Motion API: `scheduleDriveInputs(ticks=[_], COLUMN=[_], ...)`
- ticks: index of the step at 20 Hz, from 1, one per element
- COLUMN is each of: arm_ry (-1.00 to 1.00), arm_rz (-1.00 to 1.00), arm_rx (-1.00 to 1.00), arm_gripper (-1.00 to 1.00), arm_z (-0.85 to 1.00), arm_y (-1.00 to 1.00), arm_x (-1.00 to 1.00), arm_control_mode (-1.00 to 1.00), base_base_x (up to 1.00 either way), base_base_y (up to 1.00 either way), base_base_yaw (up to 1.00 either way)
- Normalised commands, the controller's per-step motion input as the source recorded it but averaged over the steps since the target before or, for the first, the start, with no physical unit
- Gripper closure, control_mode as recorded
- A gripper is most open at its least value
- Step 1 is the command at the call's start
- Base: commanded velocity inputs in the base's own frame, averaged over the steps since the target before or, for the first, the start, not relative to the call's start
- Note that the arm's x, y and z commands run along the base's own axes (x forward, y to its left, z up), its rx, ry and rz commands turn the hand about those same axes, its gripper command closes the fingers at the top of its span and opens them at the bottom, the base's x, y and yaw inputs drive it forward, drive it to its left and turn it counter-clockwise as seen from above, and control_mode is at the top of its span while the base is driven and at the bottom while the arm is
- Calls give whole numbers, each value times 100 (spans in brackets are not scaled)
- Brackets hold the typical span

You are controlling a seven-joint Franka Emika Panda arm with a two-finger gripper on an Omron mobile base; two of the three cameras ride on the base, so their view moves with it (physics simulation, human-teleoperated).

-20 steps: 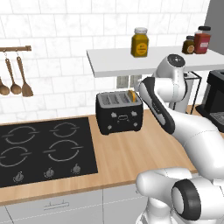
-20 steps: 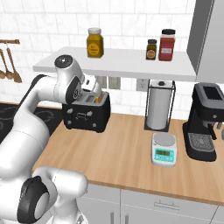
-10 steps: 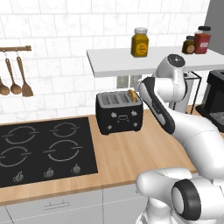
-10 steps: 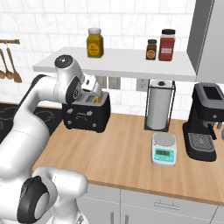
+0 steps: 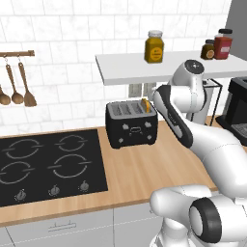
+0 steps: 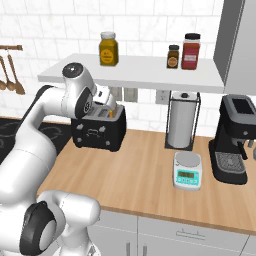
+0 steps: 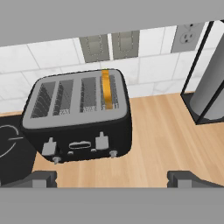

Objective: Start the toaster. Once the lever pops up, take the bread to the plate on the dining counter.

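Note:
The black toaster stands on the wood counter against the tiled wall. The bread, showing its orange crust edge, sits upright in the slot nearest the paper-towel holder. Two pale levers stand out on the toaster's front. My gripper hovers above and in front of the toaster, under the shelf. It is open, with its fingertips far apart and nothing between them. The plate and the dining counter are out of view.
A black hob lies left of the toaster. To the right are a paper-towel holder, a small scale and a coffee machine. A white shelf with jars hangs low overhead. Wooden utensils hang on the wall.

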Motion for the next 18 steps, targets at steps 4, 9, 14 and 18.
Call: scheduleDriveInputs(ticks=[4, 9, 14, 18], arm_ry=[0, -6, -9, -15], arm_rz=[0, 0, -1, -1], arm_rx=[0, 0, 0, -3], arm_gripper=[-100, -100, -100, -100], arm_z=[0, -4, -31, -22], arm_y=[0, 0, 1, 7], arm_x=[-4, -31, -1, 14], arm_control_mode=[-100, -100, -100, -100], base_base_x=[0, 0, 0, 0], base_base_y=[0, 0, 0, 0], base_base_yaw=[0, 0, 0, 0])
